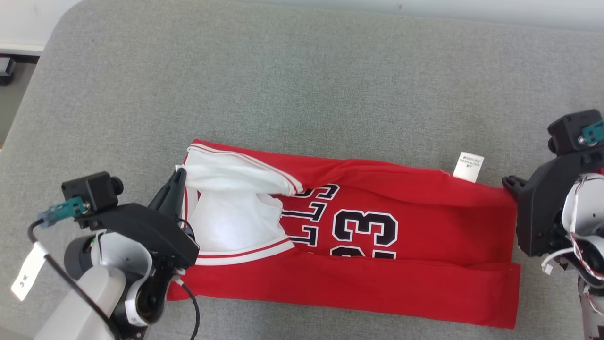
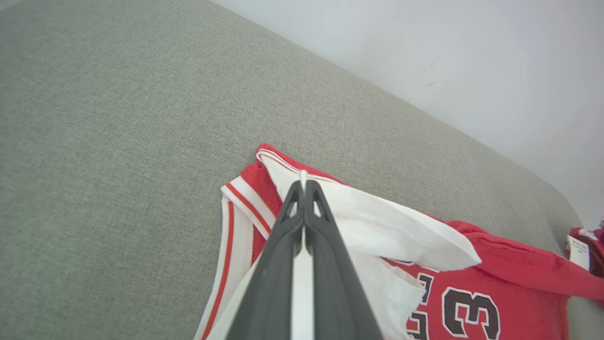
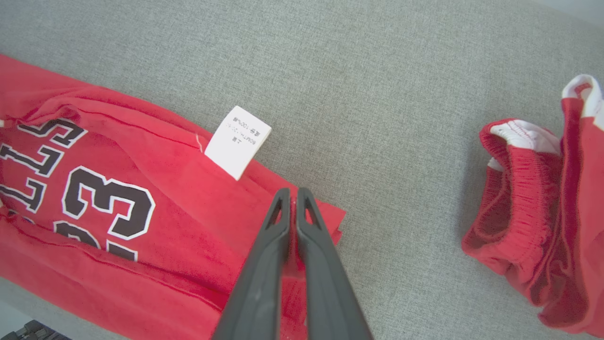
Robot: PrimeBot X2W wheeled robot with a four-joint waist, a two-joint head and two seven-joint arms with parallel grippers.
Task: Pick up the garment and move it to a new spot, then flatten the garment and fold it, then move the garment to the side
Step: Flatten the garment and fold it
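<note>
A red basketball jersey [image 1: 401, 264] with a dark "23" lies lengthwise on the grey padded surface [image 1: 302, 85], both long edges folded inward. Its white lining [image 1: 222, 226] shows at the left end. My left gripper [image 1: 179, 175] is shut on a flap of that white lining, lifting it slightly; in the left wrist view the white cloth runs between the closed fingers [image 2: 302, 184]. My right gripper [image 1: 512, 186] stands at the jersey's right hem. In the right wrist view it [image 3: 293, 192] is shut on the hem's far corner, next to the white care label [image 3: 238, 141].
A second red garment with an elastic waistband [image 3: 533, 203] lies bunched to the right of the jersey's hem, also seen as a red bundle [image 2: 585, 245] in the left wrist view. The grey surface's rounded far-left corner [image 1: 61, 23] meets a pale wall.
</note>
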